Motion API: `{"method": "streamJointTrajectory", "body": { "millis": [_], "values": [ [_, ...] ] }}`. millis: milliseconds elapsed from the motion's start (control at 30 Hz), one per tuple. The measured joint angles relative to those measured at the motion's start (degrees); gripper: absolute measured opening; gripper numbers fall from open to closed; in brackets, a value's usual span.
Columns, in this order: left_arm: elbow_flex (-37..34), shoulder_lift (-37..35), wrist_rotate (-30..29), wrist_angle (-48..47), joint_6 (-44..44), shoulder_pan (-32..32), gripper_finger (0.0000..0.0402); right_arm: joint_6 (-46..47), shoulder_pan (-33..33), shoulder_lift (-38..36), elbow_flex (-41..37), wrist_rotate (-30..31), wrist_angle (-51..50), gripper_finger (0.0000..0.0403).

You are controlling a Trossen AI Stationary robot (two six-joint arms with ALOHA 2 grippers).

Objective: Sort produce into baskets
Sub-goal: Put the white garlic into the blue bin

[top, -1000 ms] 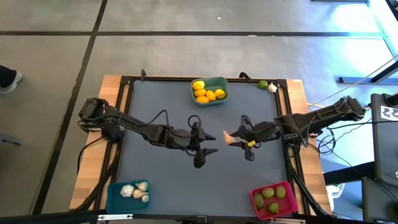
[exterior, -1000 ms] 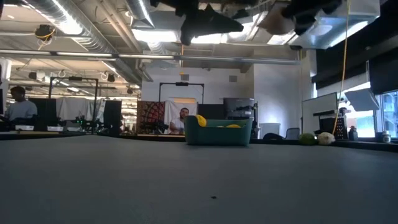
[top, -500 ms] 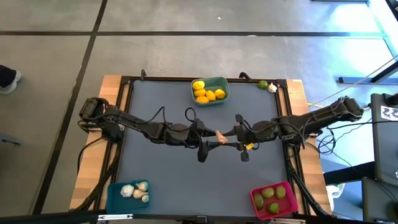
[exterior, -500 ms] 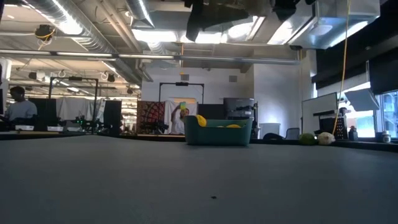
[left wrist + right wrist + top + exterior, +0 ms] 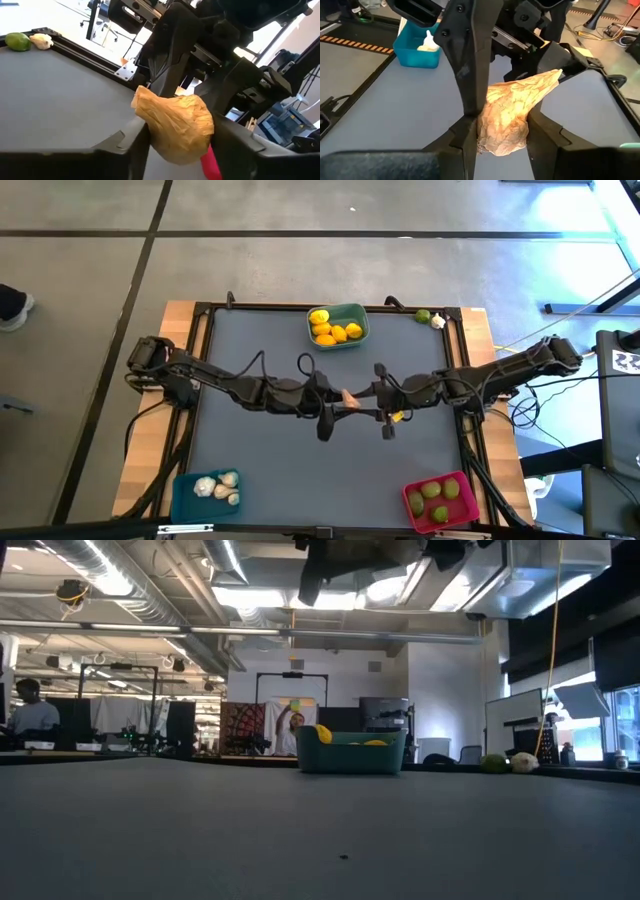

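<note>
Above the middle of the grey table (image 5: pixel 250 450), the left gripper (image 5: pixel 335 402) and right gripper (image 5: pixel 362 402) meet on one papery tan garlic bulb (image 5: pixel 349 397), each pair of dark fingers closed against it. At twelve o'clock sits the teal-green plastic basket (image 5: pixel 353 311) of yellow lemons (image 5: pixel 331 331); at seven the blue basket (image 5: pixel 184 493); at five the pink-red basket (image 5: pixel 415 515).

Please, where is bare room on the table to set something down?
Free: the grey table mat between the blue plastic basket and the pink-red plastic basket, and left of the teal-green plastic basket. Crowded: mid-table, where the left gripper and right gripper meet at a papery garlic bulb.
</note>
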Motion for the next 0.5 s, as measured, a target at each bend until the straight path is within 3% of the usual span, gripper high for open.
{"method": "streamJointTrajectory", "body": {
  "millis": [167,500],
  "values": [
    [0.0,0.1,0.1,0.0,0.4,0.0,0.0140,1.9,0.0,0.3,0.0,-0.3,-0.2,0.0139],
    [0.0,0.2,-0.4,-1.1,1.9,0.1,0.0142,3.1,0.0,-0.5,0.2,-1.2,-3.6,0.0242]
  ]
}}
